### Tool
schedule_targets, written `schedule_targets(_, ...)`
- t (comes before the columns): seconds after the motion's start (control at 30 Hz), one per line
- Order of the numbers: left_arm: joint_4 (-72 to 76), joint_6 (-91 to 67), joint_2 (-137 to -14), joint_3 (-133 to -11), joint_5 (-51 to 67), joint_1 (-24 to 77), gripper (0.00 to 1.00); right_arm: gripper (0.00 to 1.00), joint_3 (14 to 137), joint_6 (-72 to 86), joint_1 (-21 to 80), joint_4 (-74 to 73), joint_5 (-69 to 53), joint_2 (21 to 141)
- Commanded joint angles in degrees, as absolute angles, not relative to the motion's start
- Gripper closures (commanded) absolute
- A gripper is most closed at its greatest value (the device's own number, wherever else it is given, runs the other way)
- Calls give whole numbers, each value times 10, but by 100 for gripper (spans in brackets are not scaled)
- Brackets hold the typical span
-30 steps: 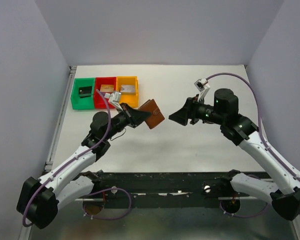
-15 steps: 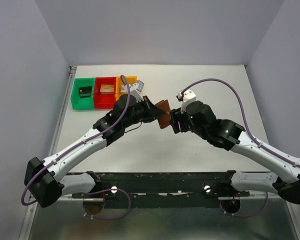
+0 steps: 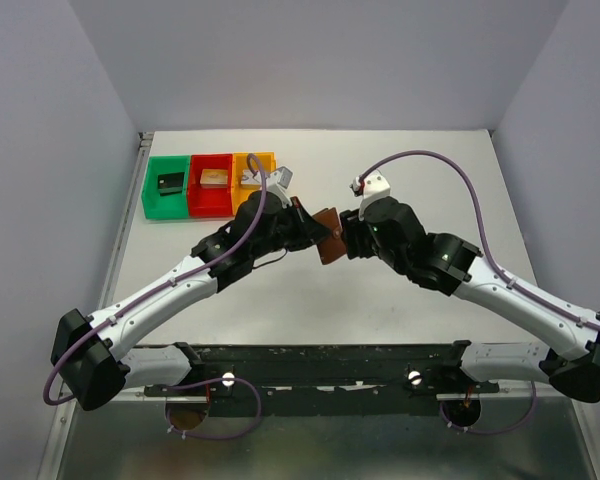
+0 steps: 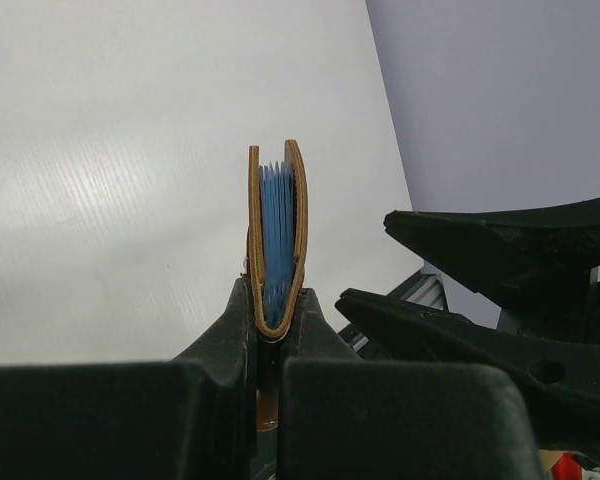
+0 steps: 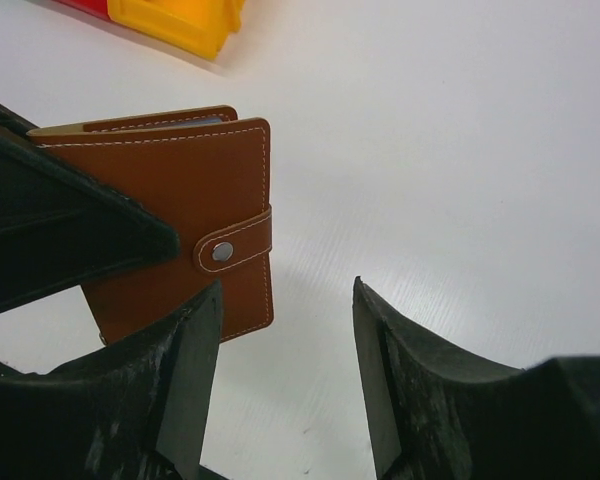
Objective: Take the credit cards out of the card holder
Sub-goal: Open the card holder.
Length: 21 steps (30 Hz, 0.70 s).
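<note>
left gripper pinches the card holder over the white counter, right gripper gapes just beside it, lilac walls

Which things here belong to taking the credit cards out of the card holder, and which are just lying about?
Belonging to the job:
card holder, snapped shut
left claw, shut on it
right claw, open beside it
credit cards: blue, inside the card holder

Lying about:
green bin
red bin
orange bin
blocks in the bins

Overhead, two wrist-cams — sharing card holder.
</note>
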<state>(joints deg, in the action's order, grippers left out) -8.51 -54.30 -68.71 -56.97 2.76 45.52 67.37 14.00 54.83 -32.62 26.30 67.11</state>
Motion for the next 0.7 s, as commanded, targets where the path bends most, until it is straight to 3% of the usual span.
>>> schedule_targets(0.0,-80,-552,-687,-584,17,460,100,39,693,152,554,-313,251,684)
schedule_targets(0.67,-67,-563,-693,-582,22,467,100,40,702,184,554,-303,220,718)
